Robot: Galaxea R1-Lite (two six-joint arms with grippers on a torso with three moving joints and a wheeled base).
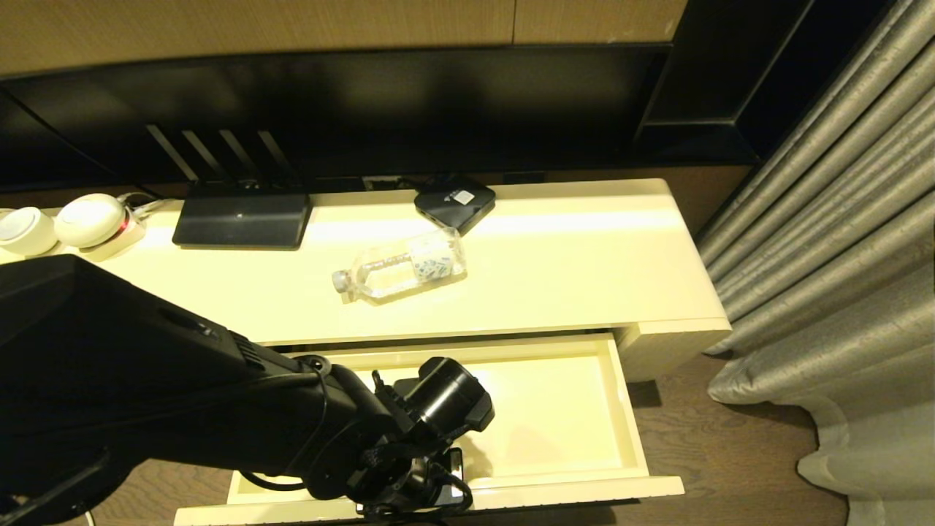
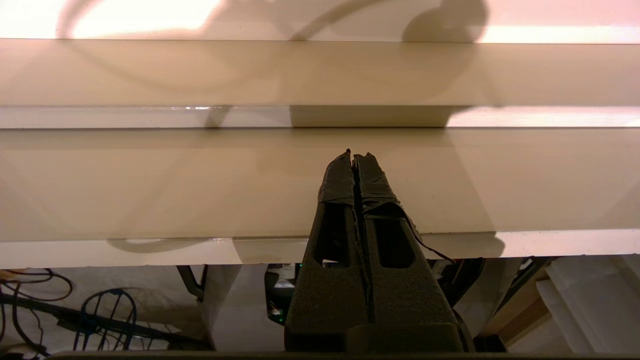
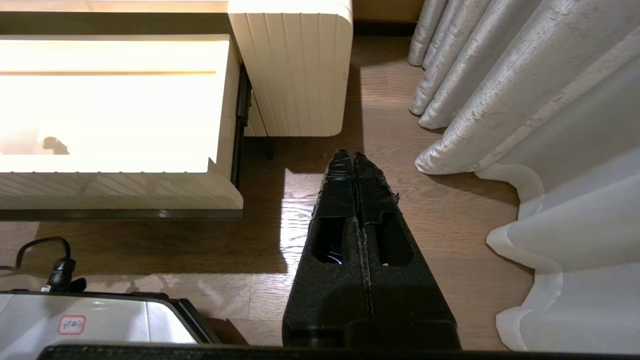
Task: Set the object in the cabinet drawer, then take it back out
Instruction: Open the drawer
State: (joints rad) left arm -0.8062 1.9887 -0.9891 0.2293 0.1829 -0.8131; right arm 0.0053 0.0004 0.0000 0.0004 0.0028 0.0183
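Note:
The object, a clear water bottle (image 1: 400, 264) with a pale cap, lies on its side on the cream cabinet top, cap pointing left. Below it the cabinet drawer (image 1: 635, 438) stands pulled out, and the part of its inside that shows holds nothing. My left arm reaches in from the left. Its gripper (image 1: 442, 478) hangs over the drawer's front edge. In the left wrist view the left gripper (image 2: 354, 155) is shut and holds nothing, just above the drawer's front rim (image 2: 125, 247). My right gripper (image 3: 354, 154) is shut and holds nothing, parked low over the wooden floor right of the drawer (image 3: 115, 190).
On the cabinet top, a black router (image 1: 241, 217) and a black square box (image 1: 454, 201) stand behind the bottle, with white round devices (image 1: 88, 219) at far left. A grey curtain (image 1: 840, 256) hangs right of the cabinet. A dark screen (image 1: 365, 109) is on the wall.

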